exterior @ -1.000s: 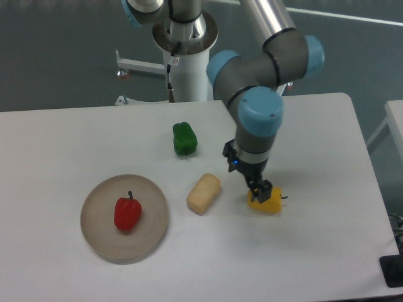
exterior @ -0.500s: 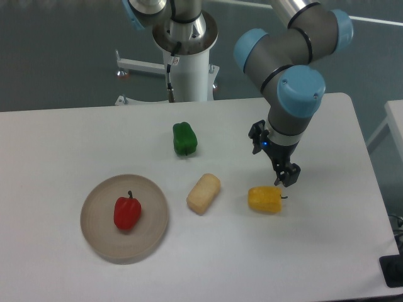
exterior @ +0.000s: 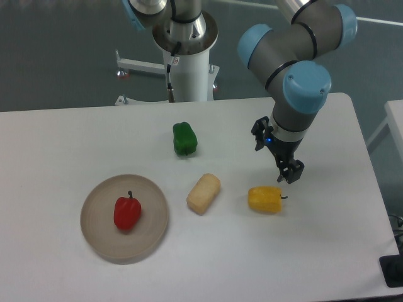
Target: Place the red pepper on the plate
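Note:
The red pepper is glossy with a short dark stem and lies on the beige round plate at the front left of the table. My gripper hangs far to the right of the plate, just above and to the right of the yellow pepper. It holds nothing. Its fingers point down and they are open.
A green pepper sits at the middle back of the table. A pale yellow block-like piece lies between the plate and the yellow pepper. The robot's base stands behind the table's back edge.
My gripper has moved up and to the right, away from the yellow pepper, which stays on the table. The red pepper has not moved on the plate.

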Controlling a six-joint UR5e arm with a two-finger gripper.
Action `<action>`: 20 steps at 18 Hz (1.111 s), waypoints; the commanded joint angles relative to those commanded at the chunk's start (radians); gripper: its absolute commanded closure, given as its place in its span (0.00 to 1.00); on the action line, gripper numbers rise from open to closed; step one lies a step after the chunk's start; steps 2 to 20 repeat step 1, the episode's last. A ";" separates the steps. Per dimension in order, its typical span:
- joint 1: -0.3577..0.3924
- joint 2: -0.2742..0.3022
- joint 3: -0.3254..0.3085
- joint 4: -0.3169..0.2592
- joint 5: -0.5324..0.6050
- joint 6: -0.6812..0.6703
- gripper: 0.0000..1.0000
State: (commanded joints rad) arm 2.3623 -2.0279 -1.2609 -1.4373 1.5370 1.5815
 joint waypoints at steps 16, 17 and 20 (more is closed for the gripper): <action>0.000 0.000 -0.002 0.002 0.000 0.000 0.00; 0.000 0.000 -0.002 0.002 0.000 0.000 0.00; 0.000 0.000 -0.002 0.002 0.000 0.000 0.00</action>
